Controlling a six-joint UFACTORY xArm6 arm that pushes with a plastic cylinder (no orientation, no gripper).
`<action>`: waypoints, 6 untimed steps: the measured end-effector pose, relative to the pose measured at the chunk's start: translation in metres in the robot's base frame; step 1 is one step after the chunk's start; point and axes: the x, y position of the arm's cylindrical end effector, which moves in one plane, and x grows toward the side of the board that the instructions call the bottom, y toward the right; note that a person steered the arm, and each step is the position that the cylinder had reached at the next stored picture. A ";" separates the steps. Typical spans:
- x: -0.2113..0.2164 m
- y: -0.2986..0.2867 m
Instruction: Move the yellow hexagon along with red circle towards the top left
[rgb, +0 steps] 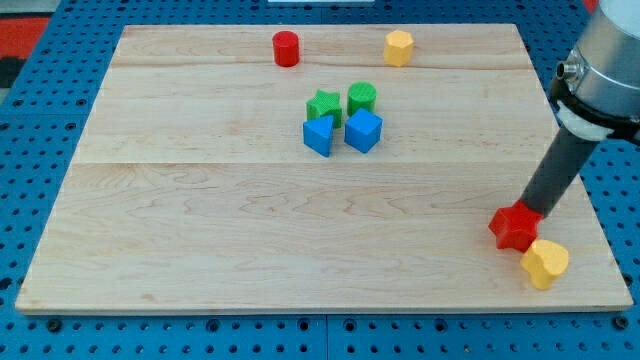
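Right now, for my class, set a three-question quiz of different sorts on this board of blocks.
1. True or false: the red circle touches the yellow hexagon.
2. Which block sits nearest my tip? A) red star B) blue cube C) green star
3. Fill in: the yellow heart lies at the view's bottom ____.

Key: 1 false, they stand apart along the top edge; 2 A; 3 right.

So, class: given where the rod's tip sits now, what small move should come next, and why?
Probably lift away toward the view's top: my tip sits by the red star at bottom right, while the yellow hexagon and red circle lie along the top edge.
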 end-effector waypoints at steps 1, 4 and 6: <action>0.001 0.000; -0.107 -0.007; -0.190 -0.009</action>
